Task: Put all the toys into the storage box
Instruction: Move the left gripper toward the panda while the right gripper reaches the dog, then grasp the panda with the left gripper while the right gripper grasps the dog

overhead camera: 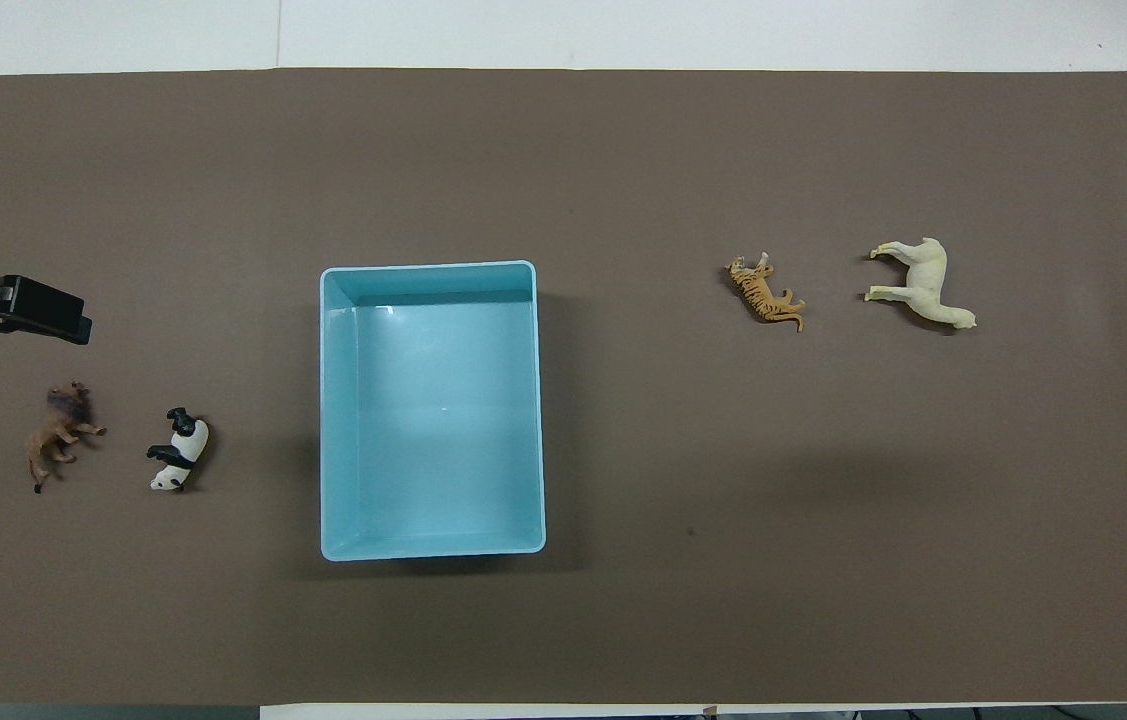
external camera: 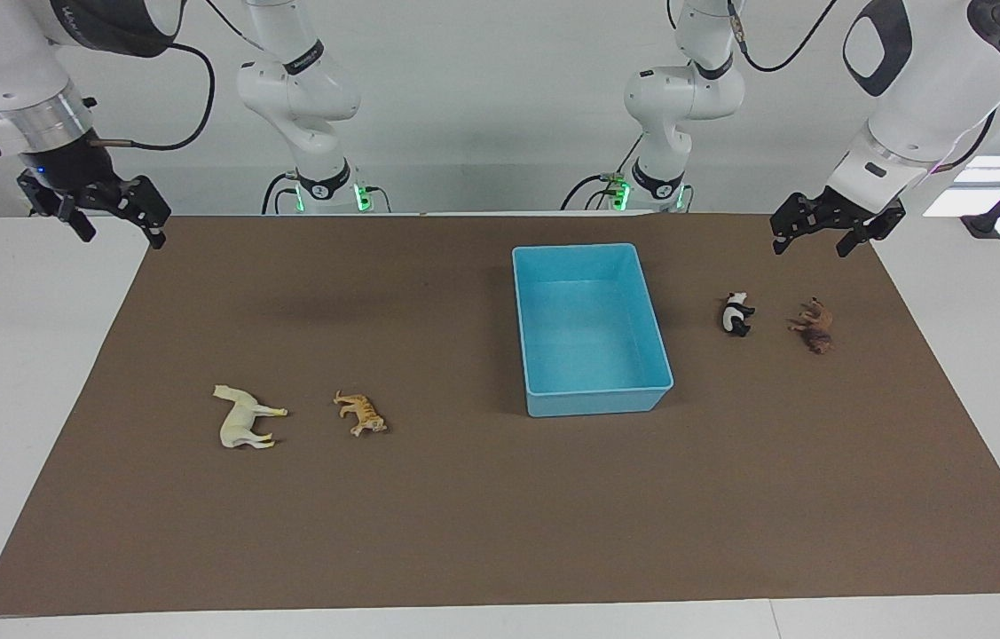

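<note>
Light-blue plastic, tapered and round-rimmed, the rectangular storage box (external camera: 592,328) sits on the brown mat (external camera: 482,532) a little toward the left arm's end of the table, about midway between the robots' edge and the far edge, and nothing is in it yet. All four toys lie on their sides on the mat.

The black-and-white panda figurine (external camera: 736,314) and the dark brown shaggy animal figurine (external camera: 813,325) lie side by side between the box and the left arm's end of the table, the panda just beside the box's long wall. The orange striped tiger figurine (external camera: 361,413) and the larger cream-white horse figurine (external camera: 243,416) lie well apart from the box toward the right arm's end, farther from the robots than the other pair.

The left gripper (external camera: 828,232) hangs over the mat at about the middle of the left arm's end, its fingers spread apart and holding nothing. The right gripper (external camera: 102,213) hangs by about the middle of the opposite end, also spread and empty.

The relation that matters most, as I judge it: the brown animal lies almost straight back from the left gripper, toward the robots, with the panda one place inward. Both bodies run roughly away from the robots, so jaws closing across the table's length would pinch each across its narrow flank. The left arm is plainly nearer that pair; the horse and tiger suit the right arm, whose reach is longer and diagonal.
</note>
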Available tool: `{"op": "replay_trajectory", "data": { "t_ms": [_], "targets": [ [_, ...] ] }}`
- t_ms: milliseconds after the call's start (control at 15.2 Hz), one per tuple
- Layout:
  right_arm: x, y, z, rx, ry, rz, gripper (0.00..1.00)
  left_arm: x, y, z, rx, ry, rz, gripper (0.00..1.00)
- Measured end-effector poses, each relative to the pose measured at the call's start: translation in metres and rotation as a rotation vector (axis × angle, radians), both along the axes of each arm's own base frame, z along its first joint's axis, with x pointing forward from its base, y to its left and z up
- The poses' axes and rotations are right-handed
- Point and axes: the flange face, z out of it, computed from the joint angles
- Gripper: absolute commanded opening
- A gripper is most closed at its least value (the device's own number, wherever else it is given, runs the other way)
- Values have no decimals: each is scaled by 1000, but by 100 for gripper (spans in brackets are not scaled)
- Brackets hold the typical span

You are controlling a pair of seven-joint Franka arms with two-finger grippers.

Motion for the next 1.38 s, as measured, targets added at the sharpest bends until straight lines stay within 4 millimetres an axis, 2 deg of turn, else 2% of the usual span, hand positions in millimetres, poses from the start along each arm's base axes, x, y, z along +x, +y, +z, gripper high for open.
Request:
{"op": "replay_trajectory", "data": {
  "t_ms": [197, 393, 525, 656, 787, 984, 1115, 1246, 1377],
  "targets": [
    [-6, 0, -3, 8, 47, -3, 100, -2, 9, -11, 1, -8, 17, 100],
    [-10, 4, -1, 10, 62, 4, 100, -5, 27, -41, -1, -92, 49, 100],
    [-6, 19, -6, 9, 60, 38, 100, -12, 29, -70, -1, -113, 52, 100],
    [4, 53, -24, 5, 39, 105, 100, -22, 30, -103, -1, -76, 51, 100],
    [18, 94, -55, 2, 6, 183, 100, -32, 32, -141, -1, -48, 35, 100],
    [49, 148, -116, 3, -35, 315, 100, -48, 34, -189, -4, -23, 7, 100],
    [71, 170, -156, 7, -64, 374, 100, -55, 39, -215, -4, -35, 5, 100],
    [88, 180, -193, 30, -88, 430, 100, -62, 44, -239, -5, -26, 7, 100],
    [96, 197, -224, 40, -82, 533, 100, -66, 46, -254, -6, -5, 9, 100]
  ]
}}
